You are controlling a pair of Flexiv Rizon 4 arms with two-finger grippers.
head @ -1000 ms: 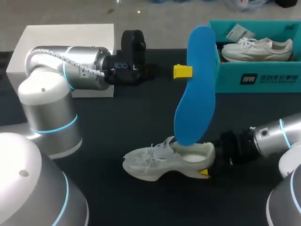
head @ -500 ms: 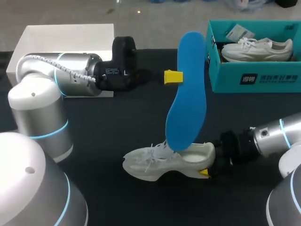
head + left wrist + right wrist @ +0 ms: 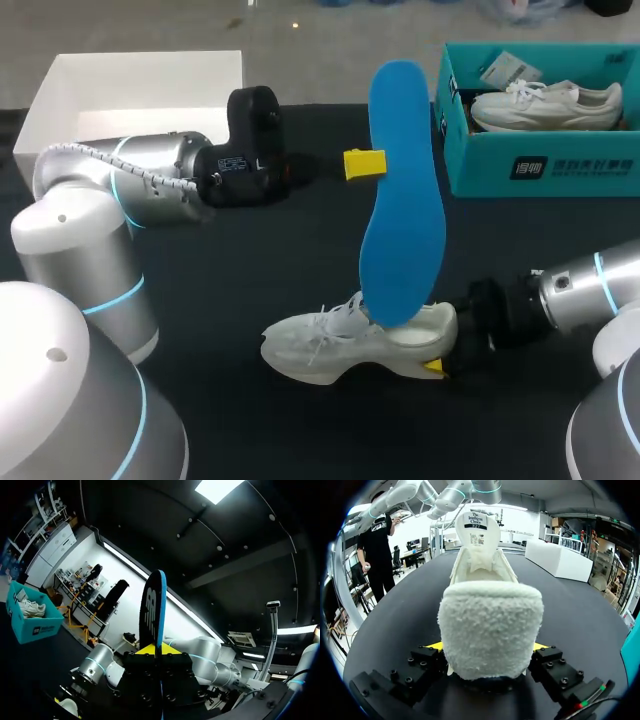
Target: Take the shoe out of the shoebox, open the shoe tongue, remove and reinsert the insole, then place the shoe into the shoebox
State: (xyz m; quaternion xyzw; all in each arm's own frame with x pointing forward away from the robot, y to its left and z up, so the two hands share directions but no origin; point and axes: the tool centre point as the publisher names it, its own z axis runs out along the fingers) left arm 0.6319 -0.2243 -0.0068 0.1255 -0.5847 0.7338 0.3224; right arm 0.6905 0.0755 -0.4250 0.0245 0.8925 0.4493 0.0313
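The left gripper point(image 3: 368, 164) pinches the upright blue insole point(image 3: 402, 230) high on its edge, lower end at the white shoe point(image 3: 340, 345) opening. Gripped so far up, it may bend or snag the collar. The right gripper point(image 3: 440, 362) clamps the heel on the tabletop point(image 3: 250, 250).

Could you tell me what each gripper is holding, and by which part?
Left gripper: the insole, clamped across its flat faces in its upper half. Right gripper: the shoe, by the heel.
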